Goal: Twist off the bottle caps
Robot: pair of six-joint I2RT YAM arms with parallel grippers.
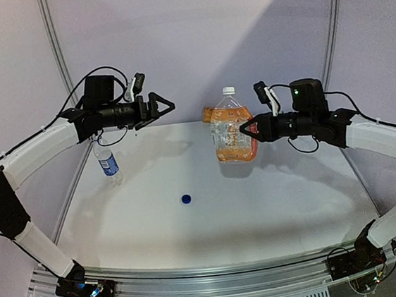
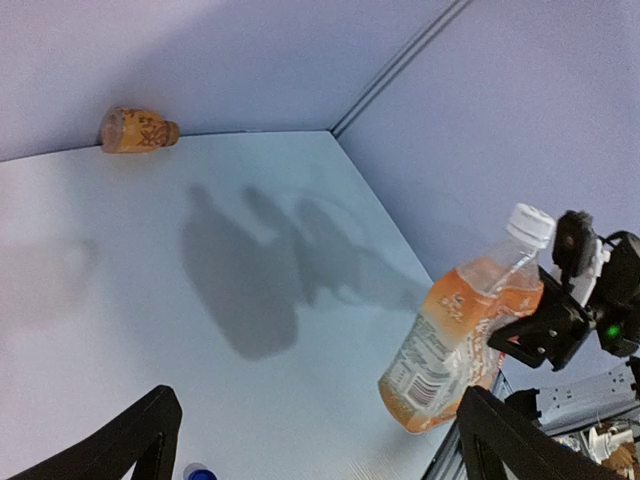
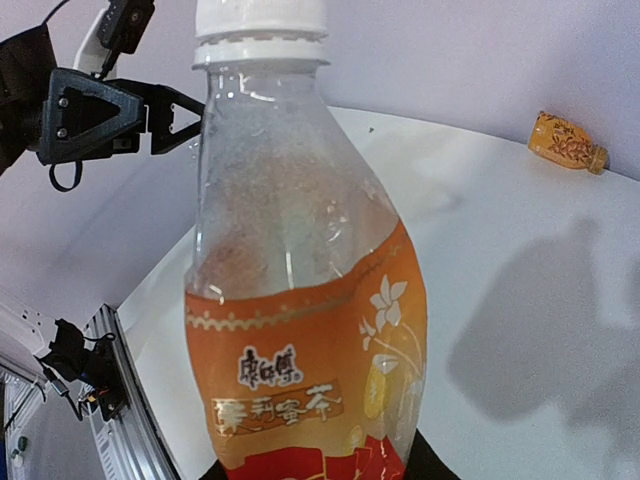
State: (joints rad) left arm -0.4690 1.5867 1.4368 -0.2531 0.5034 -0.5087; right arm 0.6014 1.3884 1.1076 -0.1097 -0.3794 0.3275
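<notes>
Top external: blue cap (image 1: 186,198), table (image 1: 296,202) centre

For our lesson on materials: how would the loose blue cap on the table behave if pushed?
The blue cap looks tiny, so probably light. It seems to lie flat, so it would likely slide, not roll. Being low, it may be hard to pinch.

Just right of centre in the top view, the wide orange bottle (image 1: 232,132) is upright with its white cap (image 1: 229,90) screwed on. The slim water bottle (image 1: 107,162) with the blue label stands at the left, while the dark blue cap (image 1: 186,198) lies loose, lower centre.
</notes>
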